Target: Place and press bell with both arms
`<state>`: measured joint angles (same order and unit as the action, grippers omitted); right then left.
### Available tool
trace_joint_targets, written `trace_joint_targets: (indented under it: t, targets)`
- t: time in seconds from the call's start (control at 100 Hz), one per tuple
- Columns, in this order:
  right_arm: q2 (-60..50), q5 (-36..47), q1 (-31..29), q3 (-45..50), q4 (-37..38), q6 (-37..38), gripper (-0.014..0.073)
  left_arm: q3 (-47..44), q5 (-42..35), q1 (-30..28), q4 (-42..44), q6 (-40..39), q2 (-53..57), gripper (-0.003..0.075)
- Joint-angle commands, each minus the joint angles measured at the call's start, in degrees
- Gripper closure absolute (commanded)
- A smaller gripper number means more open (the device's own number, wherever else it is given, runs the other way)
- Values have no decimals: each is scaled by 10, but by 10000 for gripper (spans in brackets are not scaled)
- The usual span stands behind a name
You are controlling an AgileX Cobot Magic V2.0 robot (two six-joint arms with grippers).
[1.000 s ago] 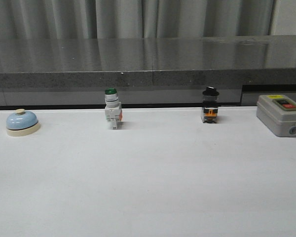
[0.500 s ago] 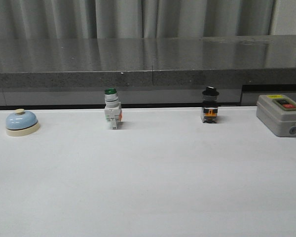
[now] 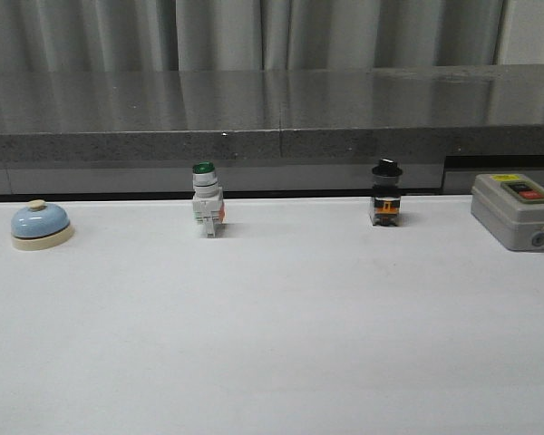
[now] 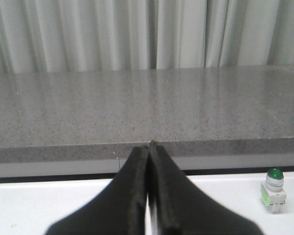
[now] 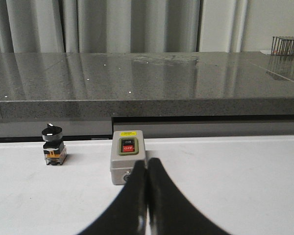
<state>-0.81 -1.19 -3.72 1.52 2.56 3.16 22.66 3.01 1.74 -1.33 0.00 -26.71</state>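
I'm seeing nothing but the left claw moving since a second ago: bell (image 3: 40,225) sitting untouched at 9 o'clock, left claw (image 4: 148,147) and right claw (image 5: 147,164) both pinched closed, empty. Task not started.

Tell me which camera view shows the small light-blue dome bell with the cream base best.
The front view: the small light-blue dome bell stands unobstructed at the table's far left. Neither wrist view shows it.
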Motion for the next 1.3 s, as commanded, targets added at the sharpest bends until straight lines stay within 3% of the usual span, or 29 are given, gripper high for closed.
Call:
trace_joint_targets:
  t: [0.0,0.28,0.36,0.48,0.65,0.71,0.96,1.13,1.29]
  targets:
    - [-9,52,1,-9,7,0,654,62,-5,-2,1,0,-71,741]
    - [-9,52,1,-9,7,0,654,193,85,-2,1,0,-262,734]
    - [-9,52,1,-9,7,0,654,229,95,-2,1,0,-309,692]
    - [-9,52,1,-9,7,0,654,268,99,-2,1,0,-372,513]
    - [-9,52,1,-9,7,0,654,322,106,-2,-10,0,-447,92]
    - [-9,52,1,-9,7,0,654,347,130,-2,-10,0,-471,11]
    - [-9,52,1,-9,7,0,654,451,253,0,-19,0,-578,80]
    - [-9,52,1,-9,7,0,654,517,347,0,-20,0,-650,81]
    - [-9,52,1,-9,7,0,654,559,377,0,-20,0,-706,81]
